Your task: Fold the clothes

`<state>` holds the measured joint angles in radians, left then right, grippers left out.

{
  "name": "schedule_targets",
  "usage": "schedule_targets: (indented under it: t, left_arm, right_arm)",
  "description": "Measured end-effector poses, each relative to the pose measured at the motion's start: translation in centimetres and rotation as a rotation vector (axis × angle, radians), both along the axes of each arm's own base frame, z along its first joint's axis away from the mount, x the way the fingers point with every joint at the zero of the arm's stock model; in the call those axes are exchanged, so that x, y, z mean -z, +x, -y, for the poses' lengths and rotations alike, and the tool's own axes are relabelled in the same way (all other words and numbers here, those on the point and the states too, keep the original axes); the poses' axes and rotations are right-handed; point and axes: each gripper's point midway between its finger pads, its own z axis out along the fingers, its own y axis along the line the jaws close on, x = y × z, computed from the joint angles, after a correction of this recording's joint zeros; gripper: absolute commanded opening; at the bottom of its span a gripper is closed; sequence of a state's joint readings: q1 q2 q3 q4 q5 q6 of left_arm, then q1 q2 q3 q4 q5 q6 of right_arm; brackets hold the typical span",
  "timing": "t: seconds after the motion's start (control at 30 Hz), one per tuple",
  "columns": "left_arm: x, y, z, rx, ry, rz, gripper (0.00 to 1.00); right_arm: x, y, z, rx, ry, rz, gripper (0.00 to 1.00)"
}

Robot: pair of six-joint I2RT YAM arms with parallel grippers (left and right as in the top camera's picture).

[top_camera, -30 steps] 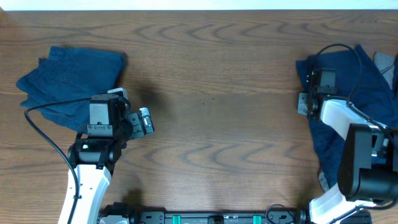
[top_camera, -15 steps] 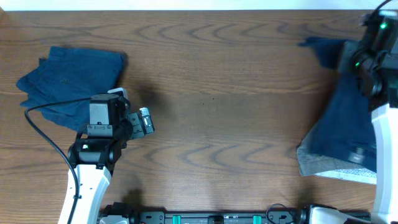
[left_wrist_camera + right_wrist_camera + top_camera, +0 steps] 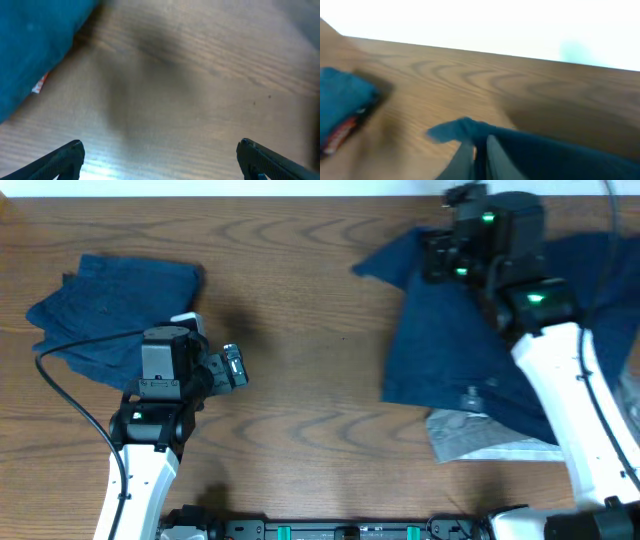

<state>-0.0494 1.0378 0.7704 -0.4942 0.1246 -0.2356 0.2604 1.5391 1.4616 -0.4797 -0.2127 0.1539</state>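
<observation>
Navy cotton fills the upper right of the overhead view. A pair of navy shorts hangs spread from my right hand, which is starting to open on the fabric near the top edge of the frame. One corner of the cloth points out toward the centre. A small silver button shows near the lower hem. At the lower right a grey pair lies on the wooden worktop with its pale lining up, partly under the navy cloth. A folded navy pile sits at the upper left.

My left hand is released, fingers wide apart over bare wood just right of that pile.

I can read no writing anywhere. The left wrist view catches a small red-and-white tag at the pile's edge, which the overhead does not show; it is too blurred to read. The right wrist view shows the same pile at its left edge with a smeared red patch. It also shows the held cloth bunched at bottom centre.
</observation>
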Motion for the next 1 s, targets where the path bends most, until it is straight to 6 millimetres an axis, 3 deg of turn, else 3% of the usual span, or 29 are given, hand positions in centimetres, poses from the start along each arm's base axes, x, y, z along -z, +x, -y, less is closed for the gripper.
schedule_targets:
  t: [0.07, 0.1, 0.2, 0.37, 0.53, 0.63, 0.73, 0.9, 1.0]
  left_arm:
    - [-0.4, 0.5, 0.0, -0.001, -0.003, 0.027, 0.98]
    - [-0.6, 0.7, 0.0, -0.005, -0.006, 0.035, 0.98]
    - [-0.8, 0.8, 0.0, -0.017, -0.018, 0.044, 0.98]
    - [-0.9, 0.8, 0.7, -0.009, -0.062, 0.043, 0.98]
    - [-0.5, 0.7, 3.0, 0.025, -0.193, 0.001, 0.98]
    - [1.0, 0.4, 5.5, 0.061, -0.270, -0.077, 0.98]
    - [2.6, 0.2, 8.9, 0.112, -0.337, -0.156, 0.98]
    - [5.0, -0.3, 15.2, 0.189, -0.433, -0.262, 0.98]
    - [6.4, -0.7, 19.2, 0.233, -0.484, -0.305, 0.98]
  right_arm:
    - [1.4, 0.2, -1.3, -0.022, -0.008, -0.029, 0.94]
    - [2.4, 0.2, -1.4, -0.015, -0.021, -0.056, 0.99]
    - [5.1, 0.1, 0.8, 0.076, -0.092, -0.145, 0.99]
    - [8.0, -1.9, 8.8, 0.335, -0.277, -0.300, 0.99]
    - [8.8, -5.6, 17.5, 0.556, -0.388, -0.449, 0.99]
    - [9.1, -8.3, 21.5, 0.659, -0.416, -0.543, 0.99]
    - [9.5, -10.0, 24.0, 0.724, -0.425, -0.605, 0.99]
    - [9.9, -12.0, 26.8, 0.801, -0.413, -0.677, 0.99]
    - [10.0, -12.5, 27.4, 0.818, -0.393, -0.693, 0.99]
